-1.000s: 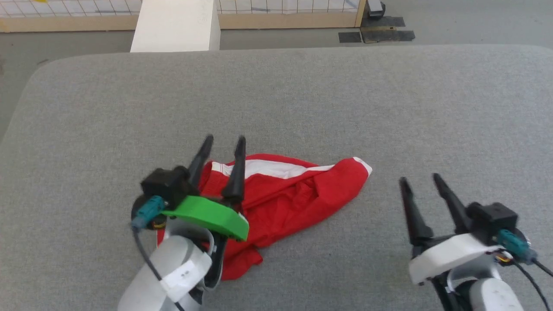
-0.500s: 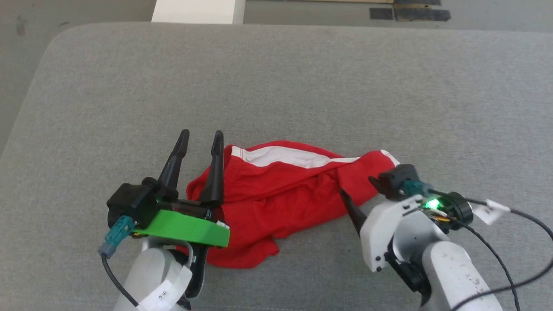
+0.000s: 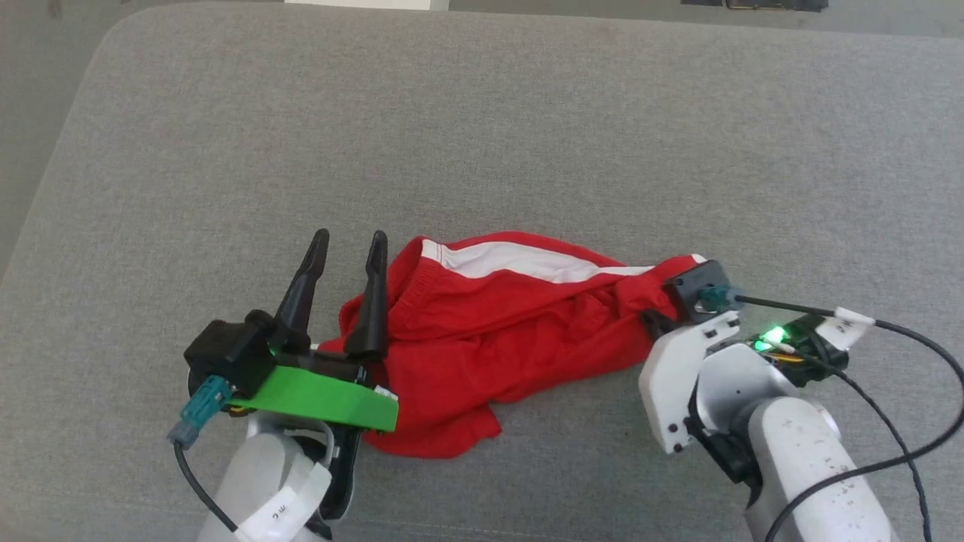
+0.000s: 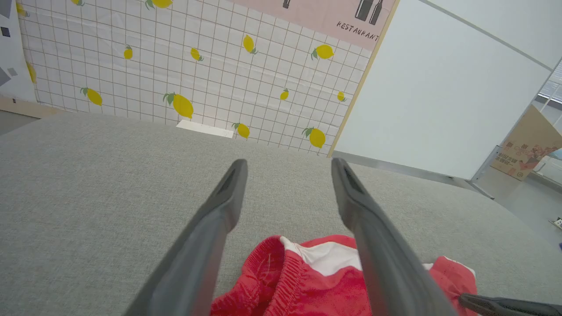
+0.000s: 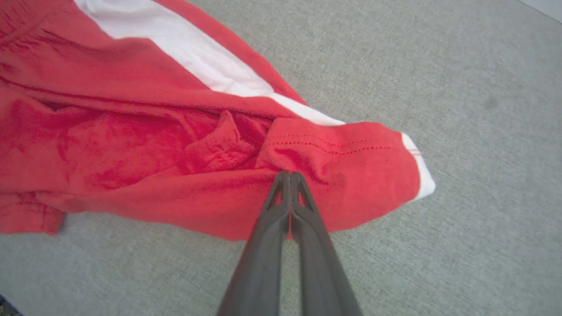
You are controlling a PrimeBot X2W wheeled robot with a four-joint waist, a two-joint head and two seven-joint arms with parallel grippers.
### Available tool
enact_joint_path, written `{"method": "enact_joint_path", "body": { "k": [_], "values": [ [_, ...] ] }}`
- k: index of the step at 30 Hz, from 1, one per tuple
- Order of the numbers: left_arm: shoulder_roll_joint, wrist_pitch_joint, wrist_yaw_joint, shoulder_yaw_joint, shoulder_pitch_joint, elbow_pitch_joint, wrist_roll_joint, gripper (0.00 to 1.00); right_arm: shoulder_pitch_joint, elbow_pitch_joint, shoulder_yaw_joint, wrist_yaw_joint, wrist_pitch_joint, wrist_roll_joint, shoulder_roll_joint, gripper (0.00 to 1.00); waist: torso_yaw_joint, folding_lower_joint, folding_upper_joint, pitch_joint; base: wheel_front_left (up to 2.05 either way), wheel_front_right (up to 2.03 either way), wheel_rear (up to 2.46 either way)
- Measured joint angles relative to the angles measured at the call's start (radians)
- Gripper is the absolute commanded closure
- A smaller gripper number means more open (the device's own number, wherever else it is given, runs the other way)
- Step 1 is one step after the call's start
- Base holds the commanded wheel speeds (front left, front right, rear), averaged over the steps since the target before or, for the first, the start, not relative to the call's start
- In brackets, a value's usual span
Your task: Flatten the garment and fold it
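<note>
Your right gripper (image 5: 290, 175) is clenched on the right leg of the crumpled red soft-fabric shorts with white stripes (image 3: 482, 331); your left gripper (image 3: 350, 238) hangs released over their left end.

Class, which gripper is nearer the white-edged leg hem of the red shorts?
Right. The right gripper pinches the garment beside that leg hem; the left gripper is open at the opposite waistband end.

Part of garment (image 3: 512, 331) behind left gripper (image 3: 350, 235)
</note>
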Motion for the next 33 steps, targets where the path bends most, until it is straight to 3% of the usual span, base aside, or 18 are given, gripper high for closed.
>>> {"method": "enact_joint_path", "body": {
  "k": [5, 12, 19, 20, 21, 22, 25, 33],
  "values": [
    [-0.001, 0.0, 0.0, 0.011, 0.0, 0.008, 0.0, 0.0, 0.035, -0.046, -0.076, 0.0, -0.093, 0.015, 0.0, 1.0, -0.013, 0.0, 0.0, -0.012, 0.0, 0.0, 0.0],
    [-0.001, 0.0, 0.0, 0.01, 0.002, 0.023, 0.0, 0.0, 0.182, -0.125, -0.29, 0.0, -0.216, 0.09, 0.0, 1.0, -0.03, 0.0, 0.0, -0.042, 0.0, 0.0, 0.0],
    [-0.001, 0.0, -0.001, 0.023, 0.023, 0.036, 0.013, 0.0, 0.359, -0.096, -0.431, 0.0, -0.191, 0.135, 0.0, 1.0, -0.066, 0.0, 0.0, -0.067, 0.0, 0.0, 0.0],
    [-0.001, 0.0, -0.001, 0.024, 0.025, 0.038, 0.015, 0.0, 0.367, -0.085, -0.442, 0.0, -0.179, 0.139, 0.0, 0.95, -0.073, 0.0, 0.0, -0.07, 0.0, 0.0, 0.0],
    [-0.001, 0.0, -0.001, 0.024, 0.025, 0.04, 0.018, 0.0, 0.372, -0.076, -0.448, 0.0, -0.166, 0.141, 0.0, 0.55, -0.08, 0.0, 0.0, -0.074, 0.0, 0.0, 0.0],
    [-0.001, 0.0, -0.001, 0.024, 0.025, 0.041, 0.019, 0.0, 0.374, -0.072, -0.451, 0.0, -0.158, 0.143, 0.0, 0.0, -0.084, 0.0, 0.0, -0.077, 0.0, 0.0, 0.0],
    [-0.001, 0.0, -0.001, 0.024, 0.026, 0.043, 0.021, 0.0, 0.373, -0.085, -0.471, 0.0, -0.173, 0.148, 0.0, 0.0, -0.097, 0.0, 0.0, -0.091, 0.0, 0.0, 0.0],
    [-0.002, 0.0, -0.001, -0.042, 0.026, 0.087, 0.015, 0.0, 0.34, -0.174, -0.463, 0.0, -0.399, 0.109, -0.001, 0.0, -0.109, 0.0, 0.0, -0.128, 0.0, 0.0, 0.0]
  ]
}}
